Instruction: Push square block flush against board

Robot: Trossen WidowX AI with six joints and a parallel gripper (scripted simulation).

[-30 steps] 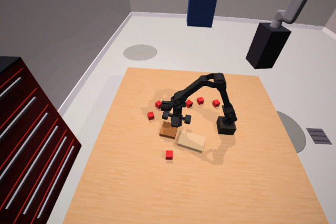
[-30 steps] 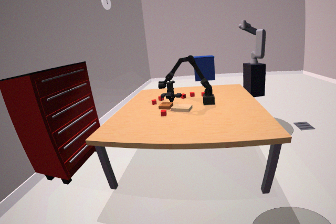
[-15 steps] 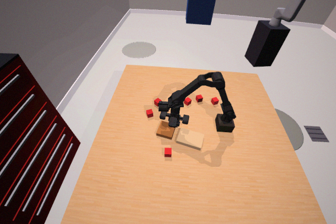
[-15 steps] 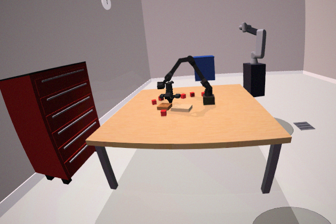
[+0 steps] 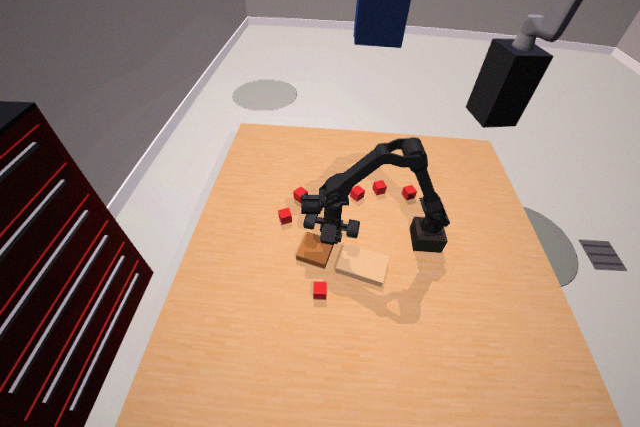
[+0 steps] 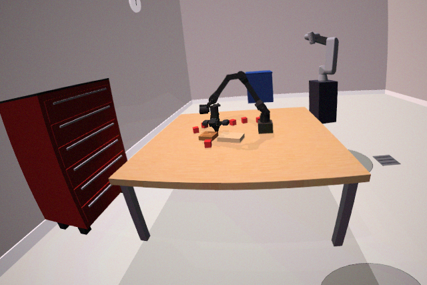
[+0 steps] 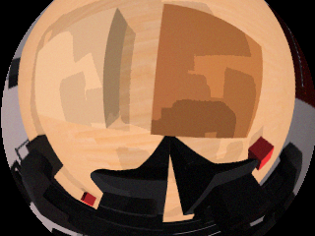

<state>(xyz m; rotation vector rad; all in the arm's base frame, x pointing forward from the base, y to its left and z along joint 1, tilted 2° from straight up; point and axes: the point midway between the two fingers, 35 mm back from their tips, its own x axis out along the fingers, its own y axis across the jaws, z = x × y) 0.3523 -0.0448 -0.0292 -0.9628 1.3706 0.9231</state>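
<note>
- Block point(image 5: 313, 249), the darker brown square, sits on the table point(image 5: 465, 308) just left of the pale board point(image 5: 361, 264); top view shows a narrow strip of table between them, so they are near but apart.
- Wrist view confirms it: block point(image 7: 207, 69) and board point(image 7: 79, 79) have a gap running between their facing sides.
- Gripper point(image 5: 327, 236) hangs over the block's far edge, fingers together, gripping nothing; you can't tell whether the tips touch the block.
- Progress, as a judgement: about midway. Block is brought close and roughly parallel; you have yet to close the gap, square one edge flush, then pull the arm clear.
- Nothing looks lifted.
- Counts: one block, one board, one working arm.
- Six small red cubes point(image 5: 320, 289) visible in the top view: five in an arc behind the gripper, one in front of the block.
- Off-table: one red drawer cabinet point(image 6: 69, 143), one blue box point(image 5: 383, 9), one grey arm point(image 6: 327, 54) on a black pedestal.
</note>
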